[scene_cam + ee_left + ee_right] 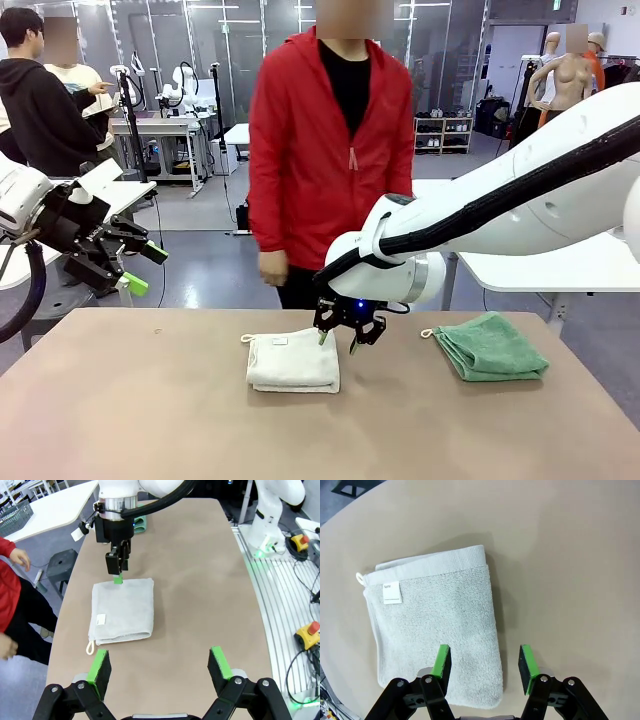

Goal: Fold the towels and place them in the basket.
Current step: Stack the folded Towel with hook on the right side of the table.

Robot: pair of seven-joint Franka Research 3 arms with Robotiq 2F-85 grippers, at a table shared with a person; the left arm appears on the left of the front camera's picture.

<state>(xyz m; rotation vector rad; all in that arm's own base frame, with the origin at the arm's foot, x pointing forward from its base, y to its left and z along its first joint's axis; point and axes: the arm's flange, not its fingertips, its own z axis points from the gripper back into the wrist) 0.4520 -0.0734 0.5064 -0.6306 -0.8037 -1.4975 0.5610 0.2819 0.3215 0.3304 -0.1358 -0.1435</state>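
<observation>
At table centre, the folded off-white towel (293,360) lies flat; the right gripper (340,343) straddles its near-right edge, jaws partly spread, holding nothing. Risk: pinching only the top layer would unfold it. The left gripper (159,668) hangs clear, jaws wide.

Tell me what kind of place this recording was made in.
Likely a robotics lab: other robot arms on benches behind, emergency-stop buttons with cabling beside the table, and people working at another station.
</observation>
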